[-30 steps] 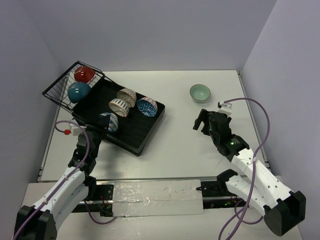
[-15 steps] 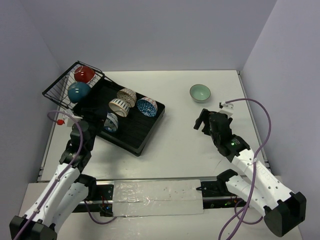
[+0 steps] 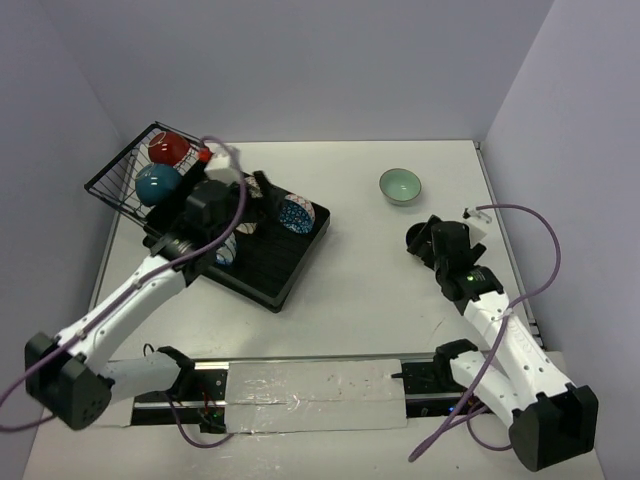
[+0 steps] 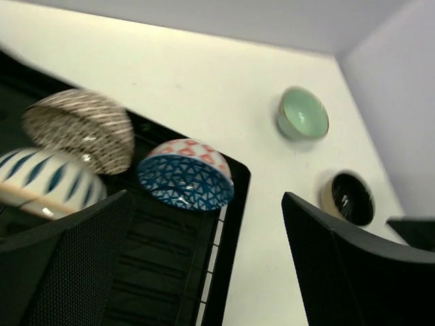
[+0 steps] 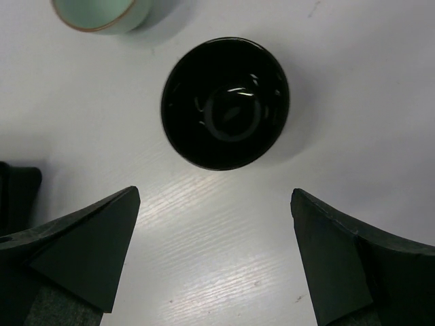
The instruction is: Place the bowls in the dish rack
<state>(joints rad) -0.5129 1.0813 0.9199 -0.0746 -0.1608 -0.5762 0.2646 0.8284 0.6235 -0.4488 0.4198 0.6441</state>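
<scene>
The dark bowl (image 5: 225, 102) lies at twelve o'clock from the right gripper (image 5: 214, 197), centred ahead of its spread fingers, so this arm is nearer.

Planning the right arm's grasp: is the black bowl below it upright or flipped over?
Upright and empty: the black bowl shows its glossy inside and rim facing up, standing on the table.

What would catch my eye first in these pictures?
Likely the black rack at the left of the table, crowded with patterned bowls, with a red bowl and a teal bowl at its far end. Then the mint bowl at far right, off the rack, and a black bowl near it, just beyond the open right fingers.
</scene>
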